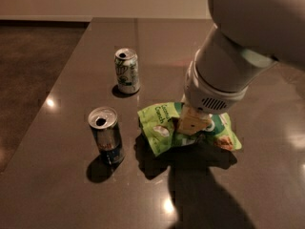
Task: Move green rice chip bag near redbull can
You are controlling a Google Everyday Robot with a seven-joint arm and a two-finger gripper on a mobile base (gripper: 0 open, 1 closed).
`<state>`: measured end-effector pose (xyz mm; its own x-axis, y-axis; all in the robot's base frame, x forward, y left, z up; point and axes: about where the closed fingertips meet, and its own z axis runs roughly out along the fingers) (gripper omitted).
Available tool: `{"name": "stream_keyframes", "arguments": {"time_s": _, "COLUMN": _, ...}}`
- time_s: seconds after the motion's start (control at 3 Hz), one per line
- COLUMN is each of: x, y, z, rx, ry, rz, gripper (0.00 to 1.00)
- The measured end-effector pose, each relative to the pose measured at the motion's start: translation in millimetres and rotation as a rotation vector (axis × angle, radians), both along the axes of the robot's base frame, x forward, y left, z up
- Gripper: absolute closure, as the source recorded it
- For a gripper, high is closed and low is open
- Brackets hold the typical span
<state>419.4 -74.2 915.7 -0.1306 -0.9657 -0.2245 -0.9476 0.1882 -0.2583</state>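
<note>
The green rice chip bag (159,125) is crumpled at the middle of the dark table, with a dark shadow under it and to its lower left. My gripper (193,122) comes down from the upper right and is opening over the bag's middle; its tan fingers (190,124) are over the foil. The redbull can (106,135), silver with a dark blue lower part and an open top, stands upright to the left of the bag, a short gap away.
A white-and-green patterned can (127,71) stands upright behind the redbull can. The table's left edge (57,87) runs diagonally, with dark floor beyond it. My arm's large white body (248,37) fills the upper right.
</note>
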Motion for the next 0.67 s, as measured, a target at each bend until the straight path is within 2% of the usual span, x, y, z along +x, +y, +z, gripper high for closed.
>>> {"name": "stream_keyframes", "arguments": {"time_s": 0.33, "x": -6.0, "y": -0.3, "z": -1.6, "rx": 0.031, "ry": 0.026, "rz": -0.034, "gripper": 0.2}}
{"name": "stream_keyframes", "arguments": {"time_s": 0.67, "x": -9.7, "y": 3.1, "z": -4.8, "rx": 0.059, "ry": 0.047, "rz": -0.036, "gripper": 0.0}}
